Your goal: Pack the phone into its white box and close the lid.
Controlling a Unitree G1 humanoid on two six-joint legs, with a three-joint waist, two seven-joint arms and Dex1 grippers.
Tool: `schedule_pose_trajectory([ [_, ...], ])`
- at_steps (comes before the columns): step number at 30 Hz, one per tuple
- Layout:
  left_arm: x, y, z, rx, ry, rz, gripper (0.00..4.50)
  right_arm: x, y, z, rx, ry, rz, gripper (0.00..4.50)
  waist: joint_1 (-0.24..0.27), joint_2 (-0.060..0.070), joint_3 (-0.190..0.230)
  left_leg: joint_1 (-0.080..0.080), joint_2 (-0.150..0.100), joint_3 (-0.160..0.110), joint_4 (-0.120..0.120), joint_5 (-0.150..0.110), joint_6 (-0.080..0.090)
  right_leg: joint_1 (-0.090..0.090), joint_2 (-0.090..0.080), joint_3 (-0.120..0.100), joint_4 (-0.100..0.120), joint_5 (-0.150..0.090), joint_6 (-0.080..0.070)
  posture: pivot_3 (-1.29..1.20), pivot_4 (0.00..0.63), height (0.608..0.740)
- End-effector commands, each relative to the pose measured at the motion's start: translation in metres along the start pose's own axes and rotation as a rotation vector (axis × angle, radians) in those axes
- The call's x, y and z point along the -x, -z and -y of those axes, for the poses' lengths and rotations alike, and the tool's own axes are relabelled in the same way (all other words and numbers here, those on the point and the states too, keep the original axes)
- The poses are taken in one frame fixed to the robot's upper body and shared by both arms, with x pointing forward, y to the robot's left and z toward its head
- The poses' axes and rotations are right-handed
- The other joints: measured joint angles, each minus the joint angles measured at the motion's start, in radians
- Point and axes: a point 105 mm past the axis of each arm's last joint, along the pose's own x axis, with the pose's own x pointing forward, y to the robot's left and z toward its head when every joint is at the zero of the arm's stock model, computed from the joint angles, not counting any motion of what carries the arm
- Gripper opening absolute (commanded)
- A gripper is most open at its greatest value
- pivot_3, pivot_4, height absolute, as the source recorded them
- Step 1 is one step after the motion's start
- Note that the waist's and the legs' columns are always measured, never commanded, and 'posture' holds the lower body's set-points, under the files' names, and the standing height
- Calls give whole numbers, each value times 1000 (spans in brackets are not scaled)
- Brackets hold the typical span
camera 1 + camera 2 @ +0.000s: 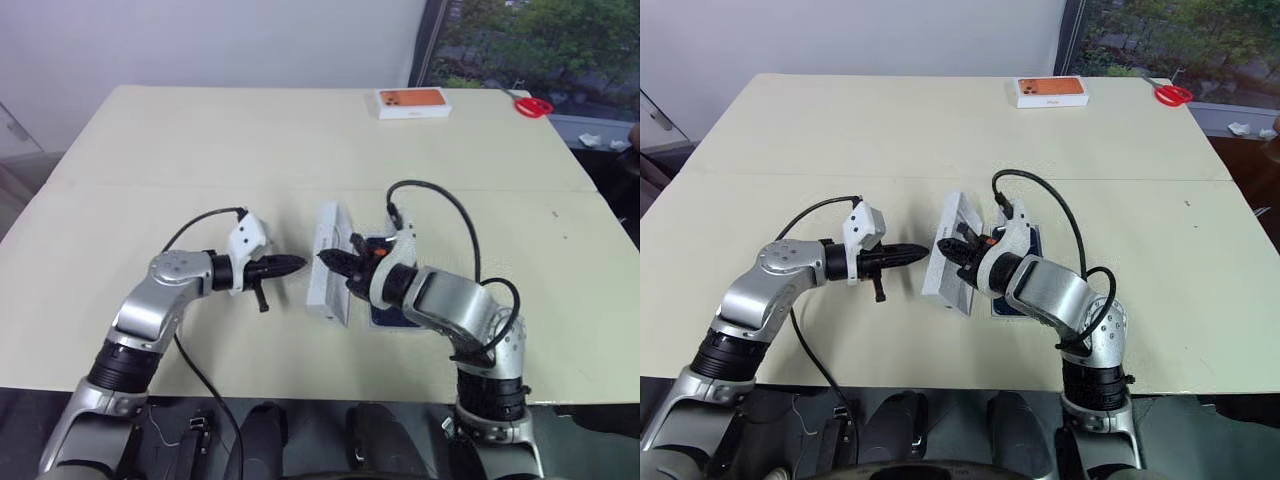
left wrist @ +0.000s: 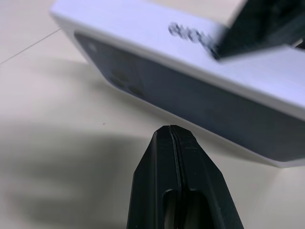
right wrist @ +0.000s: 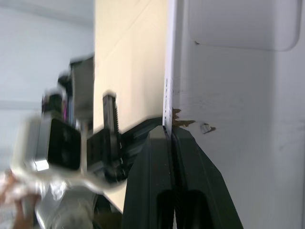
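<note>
The cream table (image 1: 200, 150) carries everything. At its far edge sits a white box with an orange top (image 1: 413, 102), and red scissors (image 1: 533, 106) lie further to the right of it, both well apart from the arms.

Near the front middle of the table, the lid (image 1: 330, 262) stands tilted on its long edge, its plain white inside turned towards the right arm and its printed dark blue phone face turned towards the left arm. In the left wrist view that printed face and a white side wall with grey lettering show above the table surface.

The right gripper (image 1: 335, 261) reaches in from the right, and its two black fingers are pinched together on the lid's thin wall; the right wrist view shows the edge caught between the fingertips (image 3: 159, 138).

The left gripper (image 1: 292, 265) points at the lid from the left, just beside it, with its fingers pressed together and holding nothing.

A dark blue flat object, apparently the phone (image 1: 385, 318), lies on the table just beneath the right forearm, mostly hidden.
</note>
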Motion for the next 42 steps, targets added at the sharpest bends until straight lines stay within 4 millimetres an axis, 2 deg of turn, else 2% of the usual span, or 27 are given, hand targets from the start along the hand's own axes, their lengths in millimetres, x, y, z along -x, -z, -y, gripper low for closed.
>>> schedule_pose_trajectory([
  [1,-9,-12,8,-50,47,25,0,10,-18,6,-19,47,76,1333,1,0,0,0,-1,0,0,0,0,0,0,0,0,0,0,0,150,731],
  [4,-21,-12,10,-47,56,29,0,14,-28,6,47,40,91,2827,-1,0,0,0,-1,0,0,0,0,0,0,0,0,0,0,0,150,731],
  [7,-31,-14,15,-58,79,34,0,21,-42,8,183,24,86,4281,-2,1,0,0,-1,1,0,0,0,0,0,0,0,0,0,0,150,731],
  [10,-43,-23,19,-39,102,71,0,39,-75,6,346,21,103,4281,0,2,1,0,-2,2,0,0,1,0,0,1,0,0,0,0,150,731],
  [15,-62,-31,35,-35,167,94,0,64,-112,6,541,116,135,4281,2,2,1,-1,-2,4,-1,2,4,0,0,1,-1,0,0,0,150,731],
  [17,-72,-33,41,-30,184,100,0,70,-122,9,638,169,158,4281,3,2,1,-1,-2,4,-2,2,5,0,0,1,-2,0,0,0,150,731],
  [20,-76,-37,42,-20,186,113,0,71,-124,10,704,173,145,4281,-1,2,1,-1,-2,4,-1,2,5,-1,0,1,-2,0,0,0,150,731],
  [24,-64,-47,31,3,130,137,0,74,-126,17,882,236,110,4281,0,3,1,-1,-2,3,-2,2,6,-1,0,1,-2,0,0,0,150,731],
  [29,-31,-38,12,-1,18,81,0,77,-121,27,1159,290,37,4281,2,3,1,-2,-2,2,-2,2,6,-2,0,1,-2,0,0,0,150,731],
  [32,-12,-26,2,17,-43,26,0,77,-115,33,1248,278,-13,3433,3,2,1,-2,-2,1,-2,2,6,-2,0,1,-2,0,0,0,150,731],
  [35,-1,-12,-8,24,-116,-21,0,76,-111,39,1291,266,-58,1880,4,2,1,-2,-3,1,-1,2,6,-1,-1,1,-2,0,0,0,150,731],
  [37,-3,-8,-7,27,-108,-43,0,76,-110,42,1327,269,-80,732,7,2,1,-2,-3,1,-1,2,6,-1,-1,1,-2,0,0,0,150,731],
  [38,-7,-4,-5,28,-92,-68,0,76,-109,45,1354,280,-94,325,8,2,1,-2,-3,1,-1,2,6,-1,-1,1,-2,0,0,0,150,731],
  [39,-11,-1,-2,27,-75,-94,0,76,-108,47,1381,290,-108,27,9,2,1,-2,-3,1,-1,2,6,-1,-1,1,-2,0,0,0,150,731],
  [42,-27,7,11,17,1,-147,0,77,-105,53,1471,321,-155,27,9,2,1,-2,-4,1,-1,2,6,-1,-2,1,-2,0,0,0,150,731],
])
